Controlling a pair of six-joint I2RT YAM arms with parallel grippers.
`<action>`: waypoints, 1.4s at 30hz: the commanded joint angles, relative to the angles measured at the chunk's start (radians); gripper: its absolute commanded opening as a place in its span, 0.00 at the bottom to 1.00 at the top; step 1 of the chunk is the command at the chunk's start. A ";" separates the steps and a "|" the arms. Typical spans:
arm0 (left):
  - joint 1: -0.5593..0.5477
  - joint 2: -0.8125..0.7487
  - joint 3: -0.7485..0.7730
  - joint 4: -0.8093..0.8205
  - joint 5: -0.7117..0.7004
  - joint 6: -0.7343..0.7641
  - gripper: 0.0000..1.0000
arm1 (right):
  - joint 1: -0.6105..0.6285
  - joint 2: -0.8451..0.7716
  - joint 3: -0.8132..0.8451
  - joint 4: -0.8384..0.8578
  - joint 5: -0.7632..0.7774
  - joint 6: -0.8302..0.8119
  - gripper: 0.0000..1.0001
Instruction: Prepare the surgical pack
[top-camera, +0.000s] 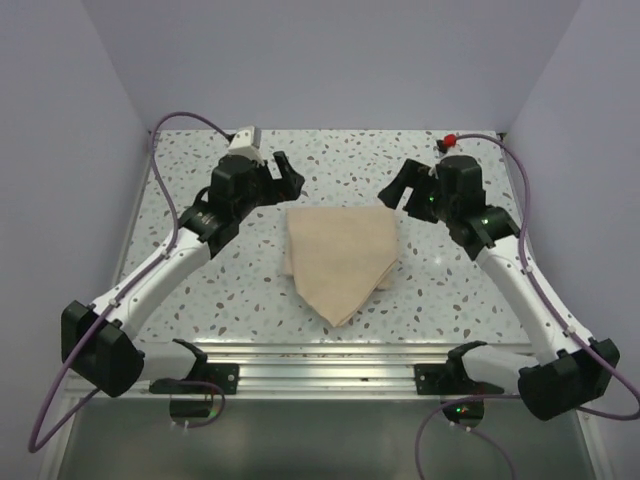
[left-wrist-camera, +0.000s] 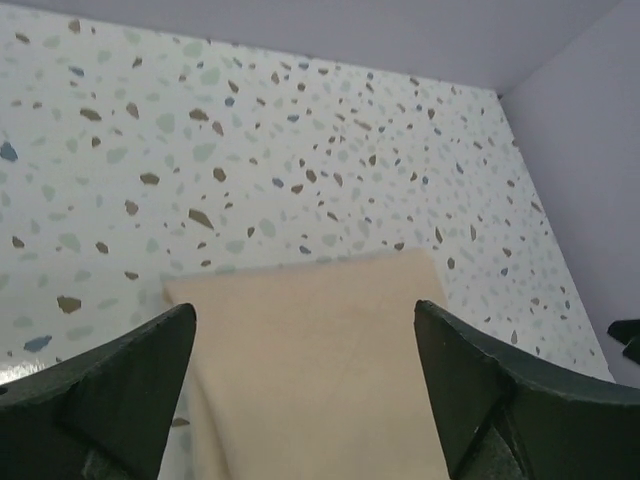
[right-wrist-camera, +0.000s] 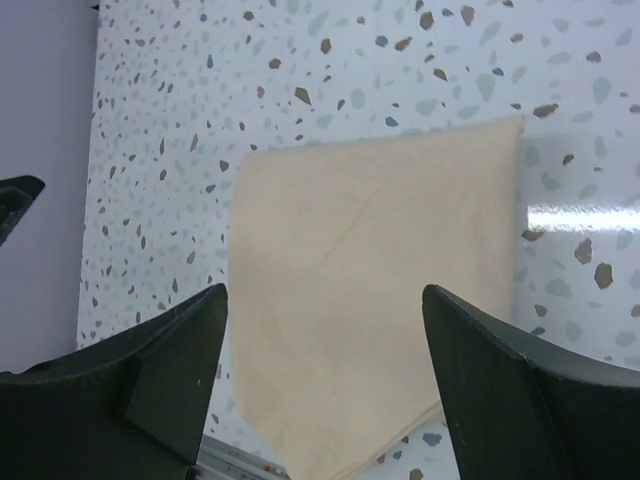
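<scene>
Left tool (top-camera: 290, 178): jaws wide, nothing between them. Right tool (top-camera: 397, 187): same, wide and empty. Both hang clear of the worktop (top-camera: 230, 290) and touch nothing.

The cloth bundle (top-camera: 340, 255) sits between the two tools, a little to the base side of each. It lies flat and folded.

- Left wrist view: the bundle (left-wrist-camera: 310, 380) sits below the left tool (left-wrist-camera: 305, 330). Its far edge crosses the gap between the fingers and its far-left corner is just inside the left finger.
- Right wrist view: the bundle (right-wrist-camera: 370, 280) fills the gap under the right tool (right-wrist-camera: 323, 300).

Key relation:
- The straight far edge runs tool to tool, with one corner near each.
- The long axis runs from that edge back to a point aimed at the bases.
- Neither arm is clearly nearer. Left tool takes the far-left corner, right tool the far-right.

My read: any next fold or lift is a symmetric two-arm job. Each tool drops toward its own corner, jaws across the edge. The pointed end is the furthest reach for both. I can't tell from here whether anything is wrapped inside.
</scene>
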 joint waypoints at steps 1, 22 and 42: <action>0.053 0.062 -0.014 -0.161 0.144 -0.111 0.93 | -0.168 0.083 0.046 -0.162 -0.169 0.040 0.83; 0.110 0.226 -0.124 -0.135 0.393 -0.080 0.73 | -0.325 0.425 -0.127 0.117 -0.421 -0.049 0.73; 0.115 0.143 -0.256 -0.112 0.479 -0.068 0.73 | -0.342 0.335 -0.348 0.295 -0.539 -0.034 0.66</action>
